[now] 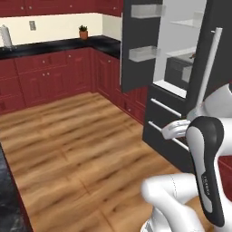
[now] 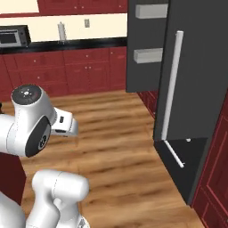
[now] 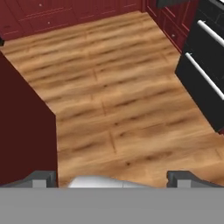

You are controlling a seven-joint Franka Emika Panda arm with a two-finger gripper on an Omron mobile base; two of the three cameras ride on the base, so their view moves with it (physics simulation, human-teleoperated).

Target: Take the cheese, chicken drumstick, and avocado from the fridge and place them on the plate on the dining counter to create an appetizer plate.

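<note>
Left base view, fridge: I see the fridge at the upper right of the frame, its door swung open, pale interior and clear shelves exposed.
Left base view, foods: I cannot make out the cheese, drumstick or avocado on the shelves; a dark box shape sits at mid-height, too unclear to name.
Left base view, arm: the white arm rises at the lower right, folded in front of the fridge drawers.
Right base view, fridge door: the open door with its long white bar handle takes the right half of the frame; door bins show at the upper centre.
Hand view, claw: the claw sits at the bottom edge, tips spread fully wide, nothing between them; it looks down at the wooden floor.
Hand view, drawers: the fridge's dark lower drawers occupy the upper right.
Progress: I judge the task at its start; the fridge is open, no food is picked, all three placements remain.
Plate: not located from here.
</note>
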